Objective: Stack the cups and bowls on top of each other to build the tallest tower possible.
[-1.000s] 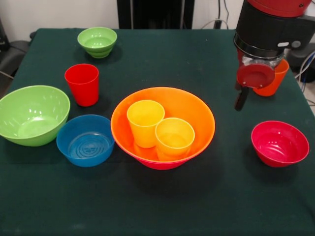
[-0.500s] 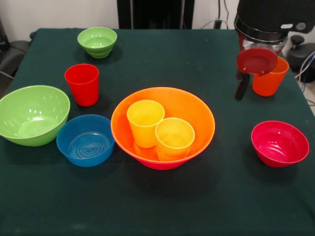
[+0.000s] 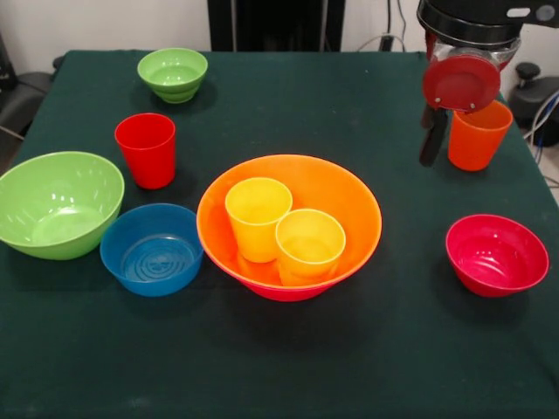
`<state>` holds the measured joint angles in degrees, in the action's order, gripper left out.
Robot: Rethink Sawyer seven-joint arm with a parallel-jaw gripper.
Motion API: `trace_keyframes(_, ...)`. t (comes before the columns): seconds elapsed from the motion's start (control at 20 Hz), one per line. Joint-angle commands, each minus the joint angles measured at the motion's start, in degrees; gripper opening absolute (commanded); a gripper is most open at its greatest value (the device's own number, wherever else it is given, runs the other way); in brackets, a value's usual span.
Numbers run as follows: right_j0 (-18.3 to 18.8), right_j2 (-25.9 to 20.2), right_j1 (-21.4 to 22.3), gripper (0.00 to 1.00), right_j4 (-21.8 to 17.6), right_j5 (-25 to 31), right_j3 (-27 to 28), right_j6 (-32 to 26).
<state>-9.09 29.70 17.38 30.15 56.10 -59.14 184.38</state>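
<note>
your gripper [image 3: 434, 135] hangs at the table's [image 3: 349, 367] right rear beside the upright orange cup [image 3: 476, 138], mouth up, long axis vertical, finger spread unreadable, possibly empty; two yellow cups [image 3: 258, 218] stand upright in the orange bowl [image 3: 349, 196].

A single camera looks down at a slant across the table [image 3: 393, 367], close enough that its near edge is cut off. The large orange bowl [image 3: 349, 201] sits mid-picture; the table's far edge runs above it.
</note>
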Motion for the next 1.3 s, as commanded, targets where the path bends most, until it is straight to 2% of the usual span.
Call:
trace_keyframes(0.05,4.8,-5.5,0.7,1.0,-4.2,2.1,-2.7,-5.3)
trace_keyframes(0.15,5.9,-6.1,1.2,1.0,-4.8,1.4,-3.4,-7.6)
trace_keyframes(0.2,4.9,-8.4,5.2,1.0,-4.7,-8.9,-17.8,-10.9)
trace_keyframes(0.25,5.3,-8.8,5.6,1.0,-5.0,-9.7,-18.8,-11.6)
trace_keyframes(0.6,8.1,-10.5,6.5,1.0,-8.2,-9.0,-18.1,-14.4)
trace_keyframes(1.0,10.4,-11.9,6.1,1.0,-11.9,-6.8,-14.8,-13.7)
trace_keyframes(1.3,9.9,-12.8,5.3,1.0,-11.0,-5.5,-13.3,-7.6)
